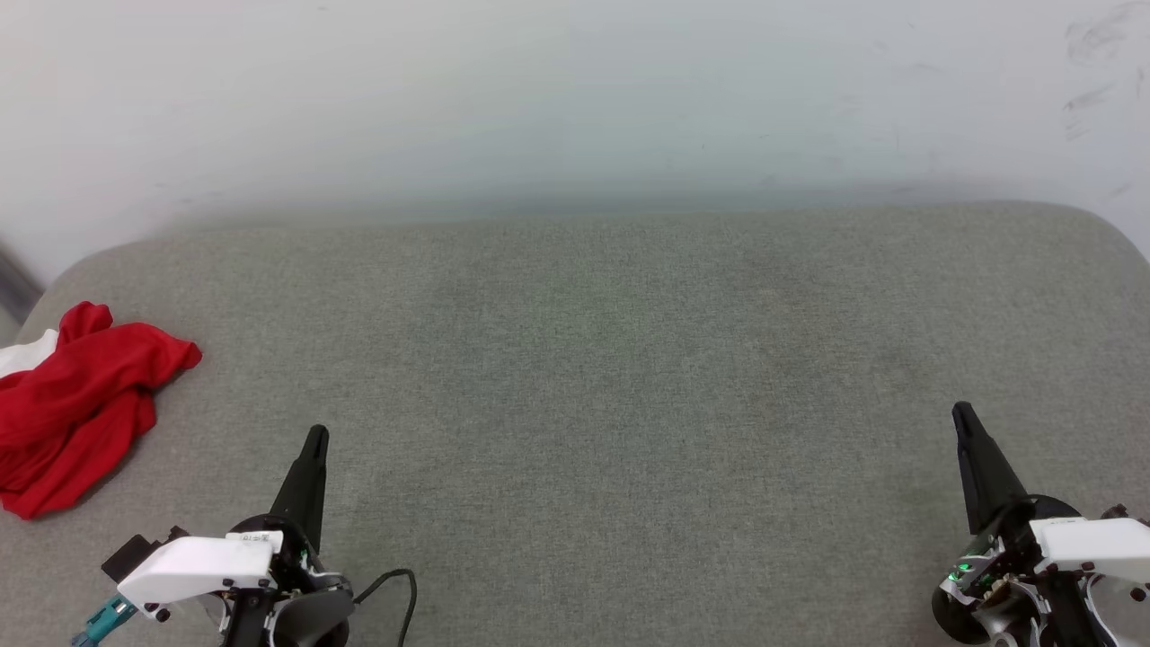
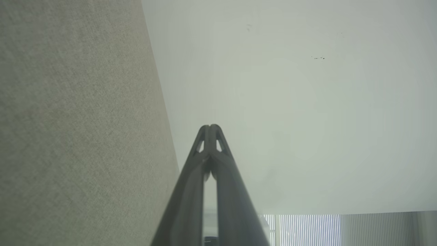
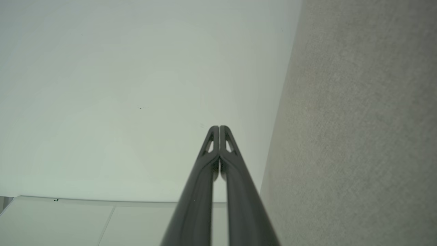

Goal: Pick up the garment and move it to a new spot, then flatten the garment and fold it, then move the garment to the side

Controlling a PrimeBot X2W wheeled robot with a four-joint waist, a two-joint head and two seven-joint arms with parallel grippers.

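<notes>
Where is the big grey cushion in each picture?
Head view: the grey woven fabric cushion spreads across the lower part.
Left wrist view: down the left side, beside the left claw.
Right wrist view: down the right side, beside the right claw.
Shared landmark: the pale wall bordering it.

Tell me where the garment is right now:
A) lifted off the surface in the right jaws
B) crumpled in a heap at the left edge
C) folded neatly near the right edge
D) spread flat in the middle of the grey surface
B: in the head view the garment lies bunched up, red with a bit of white showing, at the far left edge of the grey surface, with nothing gripping it.
</notes>
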